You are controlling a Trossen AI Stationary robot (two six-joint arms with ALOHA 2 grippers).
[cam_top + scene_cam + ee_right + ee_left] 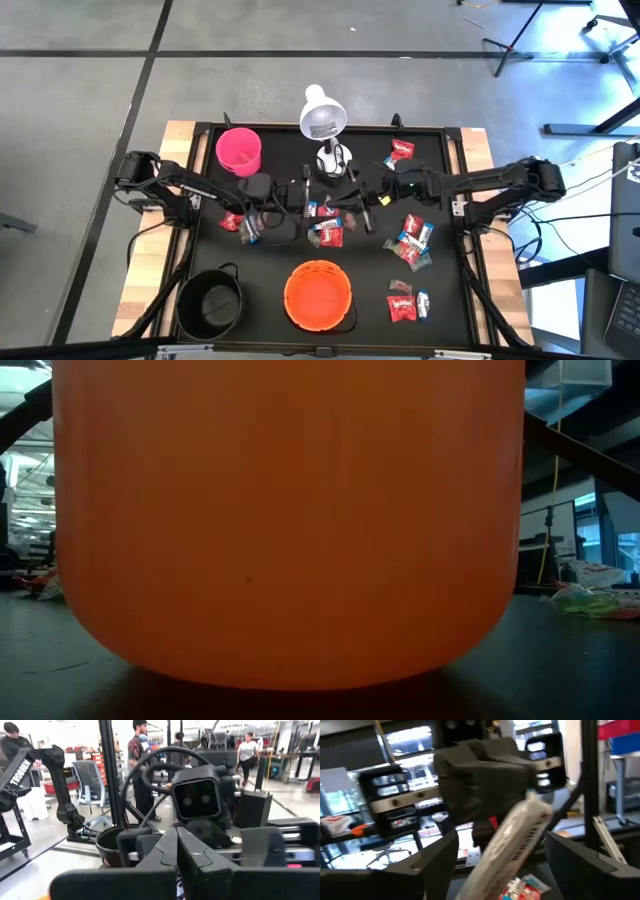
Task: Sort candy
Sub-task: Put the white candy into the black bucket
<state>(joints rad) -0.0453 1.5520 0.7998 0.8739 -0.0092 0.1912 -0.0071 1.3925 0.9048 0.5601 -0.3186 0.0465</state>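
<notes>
Left gripper (300, 205) spread wide around a silvery candy (517, 842); right gripper (352, 200) fully closed, holding the candy's end, mid-table.

orange bowl (318, 295) at the table's front, black pot (210, 304) beside it, pink cup (239, 150), apparently a white lamp (322, 115).

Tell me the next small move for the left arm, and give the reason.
Probably close the left end effector and lift. Its fingers stand wide open on either side of a silvery candy wrapper, which sits tilted between them. The right end effector is shut near the table's middle, facing the left arm.
</notes>
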